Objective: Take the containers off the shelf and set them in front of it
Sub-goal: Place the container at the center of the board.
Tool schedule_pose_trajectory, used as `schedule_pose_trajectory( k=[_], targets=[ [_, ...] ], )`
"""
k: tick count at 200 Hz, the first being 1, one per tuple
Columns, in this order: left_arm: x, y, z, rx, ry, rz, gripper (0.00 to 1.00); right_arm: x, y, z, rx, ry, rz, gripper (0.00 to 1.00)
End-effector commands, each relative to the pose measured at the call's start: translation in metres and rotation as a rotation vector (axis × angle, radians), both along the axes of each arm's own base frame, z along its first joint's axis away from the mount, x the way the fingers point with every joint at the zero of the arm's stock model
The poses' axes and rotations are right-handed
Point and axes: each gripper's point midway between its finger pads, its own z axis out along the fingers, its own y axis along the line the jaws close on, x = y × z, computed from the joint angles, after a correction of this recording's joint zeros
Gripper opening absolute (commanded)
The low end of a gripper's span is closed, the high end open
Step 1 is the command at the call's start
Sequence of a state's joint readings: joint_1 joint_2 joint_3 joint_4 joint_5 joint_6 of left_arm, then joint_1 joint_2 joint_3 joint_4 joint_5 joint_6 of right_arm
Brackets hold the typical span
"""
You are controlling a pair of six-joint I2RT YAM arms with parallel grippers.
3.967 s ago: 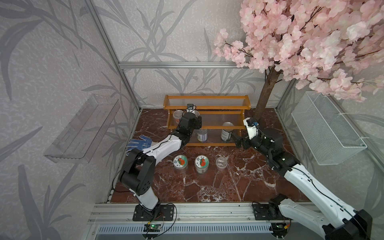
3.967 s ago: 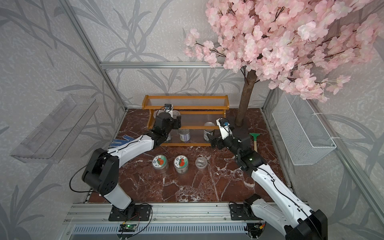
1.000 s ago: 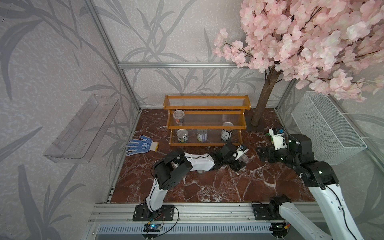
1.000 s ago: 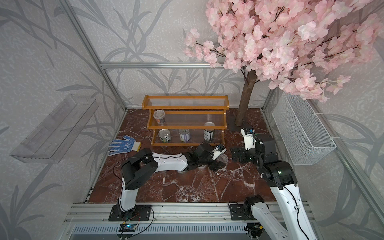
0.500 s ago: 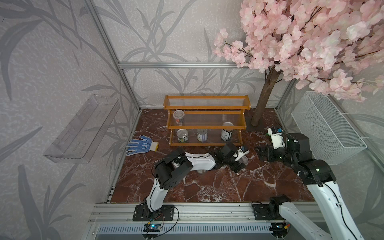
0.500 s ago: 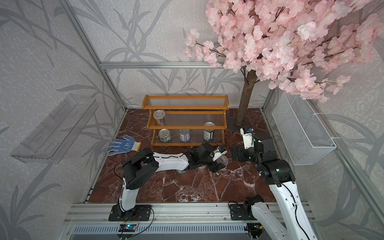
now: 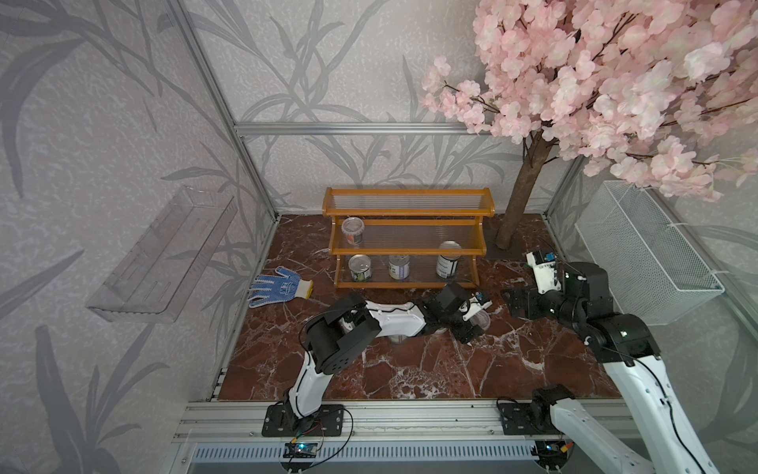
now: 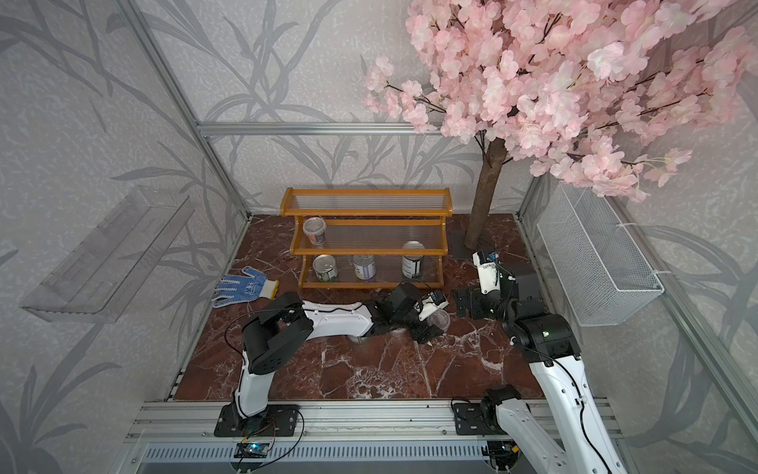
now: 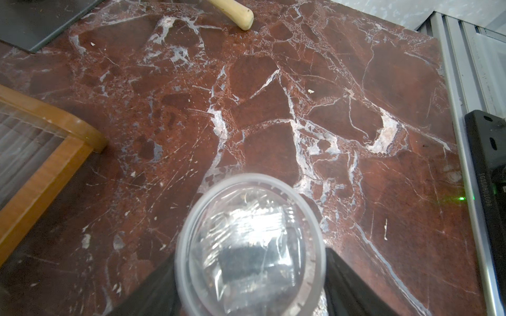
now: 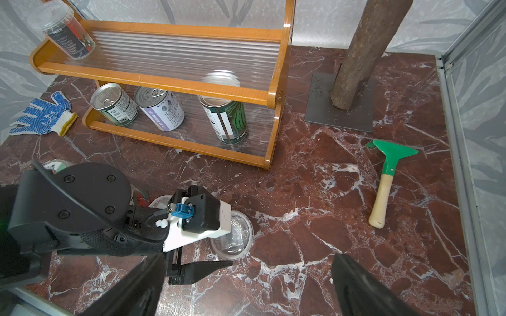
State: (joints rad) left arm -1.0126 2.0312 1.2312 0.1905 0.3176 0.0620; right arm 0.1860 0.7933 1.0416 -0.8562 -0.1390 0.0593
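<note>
One clear plastic lidded cup [image 9: 250, 235] on red marble floor [image 9: 356, 131] between left gripper [image 9: 250, 270] fingers, grip unclear; right gripper [image 10: 246, 258] spread wide; open floor beyond.

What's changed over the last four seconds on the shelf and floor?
The left gripper carried a clear cup from the shelf down to the floor in front. The right gripper drew back, open. A second cup and three cans stayed shelved.

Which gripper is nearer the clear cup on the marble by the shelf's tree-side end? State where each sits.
Left. The left gripper has fingers flanking the clear cup on both sides; the right gripper hangs open beside it, apart.
</note>
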Motion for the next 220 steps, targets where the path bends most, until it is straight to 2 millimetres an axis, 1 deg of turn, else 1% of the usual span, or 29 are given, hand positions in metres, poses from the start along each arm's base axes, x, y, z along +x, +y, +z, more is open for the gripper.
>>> schedule_pose_trajectory(
  k=[1,14,35,81,104,115,117,121,123,141,162,183,184,185,186,198,220],
  targets=[
    [-0.001,-0.002,0.010,-0.003,-0.018,-0.027,0.78,0.004,0.001,0.001,0.007,-0.015,0.002,0.99],
    [0.000,-0.002,0.009,0.001,-0.022,-0.024,0.79,0.004,0.001,0.001,0.007,-0.016,0.002,0.99],
    [0.003,-0.003,0.015,-0.010,-0.028,-0.017,0.81,0.004,0.001,0.001,0.008,-0.016,0.003,0.99],
    [0.004,-0.004,0.047,-0.046,-0.050,-0.008,0.86,0.005,0.001,0.004,0.008,-0.026,0.004,0.99],
    [0.005,0.007,0.068,-0.047,-0.058,0.015,0.88,0.006,0.002,0.009,0.011,-0.034,0.008,0.99],
    [0.006,0.016,0.078,-0.046,-0.054,0.031,0.89,0.007,0.003,0.010,0.019,-0.039,0.009,0.99],
    [0.006,0.017,0.085,-0.054,-0.060,0.034,0.89,0.007,0.003,0.011,0.020,-0.040,0.010,0.99],
    [0.007,0.022,0.084,-0.046,-0.053,0.045,0.90,0.007,0.003,0.012,0.022,-0.043,0.012,0.99],
    [0.008,0.024,0.088,-0.051,-0.056,0.050,0.90,0.007,0.003,0.012,0.024,-0.044,0.011,0.99],
    [0.014,0.047,0.105,-0.045,-0.054,0.111,0.92,0.010,0.006,0.014,0.039,-0.050,0.019,0.99],
    [0.031,0.086,0.121,-0.041,-0.057,0.245,0.94,0.012,0.015,0.016,0.076,-0.055,0.056,0.99],
    [0.058,0.139,0.137,-0.050,-0.092,0.447,0.97,0.013,0.026,0.016,0.122,-0.071,0.099,0.99],
    [0.060,0.141,0.142,-0.060,-0.100,0.459,0.97,0.014,0.026,0.016,0.123,-0.071,0.099,0.99],
    [0.061,0.144,0.139,-0.054,-0.099,0.468,0.98,0.014,0.026,0.016,0.125,-0.071,0.101,0.99],
    [0.062,0.146,0.144,-0.061,-0.107,0.475,0.98,0.014,0.026,0.016,0.126,-0.072,0.102,0.99],
    [0.073,0.175,0.154,-0.070,-0.147,0.574,0.99,0.014,0.030,0.016,0.144,-0.074,0.117,0.99],
    [0.094,0.231,0.164,-0.061,-0.172,0.782,1.00,0.014,0.033,0.015,0.158,-0.082,0.130,0.99]
  ],
)
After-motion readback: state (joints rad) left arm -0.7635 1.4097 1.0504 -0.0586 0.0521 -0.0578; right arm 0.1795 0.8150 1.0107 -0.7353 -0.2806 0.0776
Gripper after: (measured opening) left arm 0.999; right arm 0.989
